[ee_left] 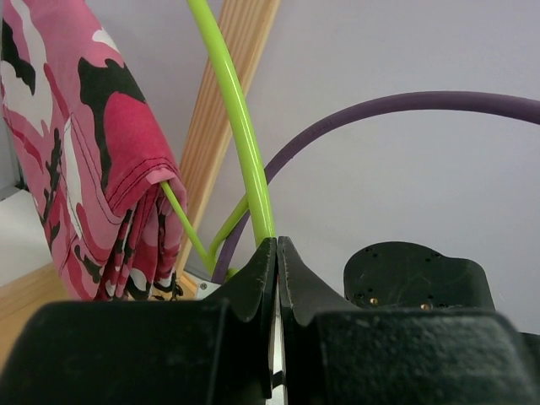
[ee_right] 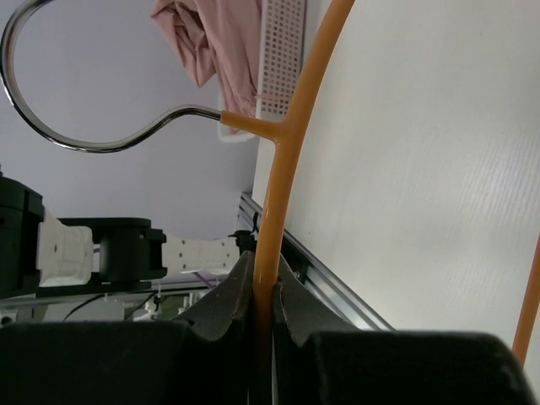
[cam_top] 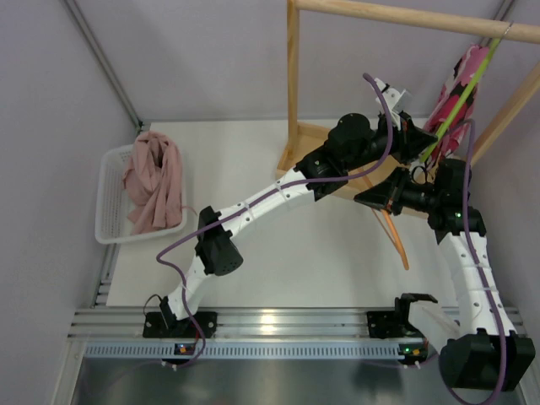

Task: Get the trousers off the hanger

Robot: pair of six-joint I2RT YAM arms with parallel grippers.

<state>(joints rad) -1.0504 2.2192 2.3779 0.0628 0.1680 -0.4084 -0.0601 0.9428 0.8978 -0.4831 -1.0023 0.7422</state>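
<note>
The dusty-pink trousers [cam_top: 152,181] lie bunched in a white basket [cam_top: 108,202] at the left, off the hanger. They also show at the top of the right wrist view [ee_right: 211,42]. My right gripper [cam_top: 381,207] is shut on the thin orange hanger [cam_top: 398,240] and holds it bare above the table. In the right wrist view the orange bar [ee_right: 287,152] runs between my jaws [ee_right: 263,270], with its metal hook [ee_right: 51,126] to the left. My left gripper [cam_top: 413,137] is shut and empty, its tips [ee_left: 277,245] just in front of the lime-green hanger [ee_left: 236,118].
A red-and-pink patterned garment [cam_top: 460,84] hangs on the lime-green hanger [cam_top: 460,97] from the wooden rack [cam_top: 293,84] at the back right. It fills the left of the left wrist view [ee_left: 93,169]. A purple cable [ee_left: 405,105] arcs behind. Both arms are crowded by the rack.
</note>
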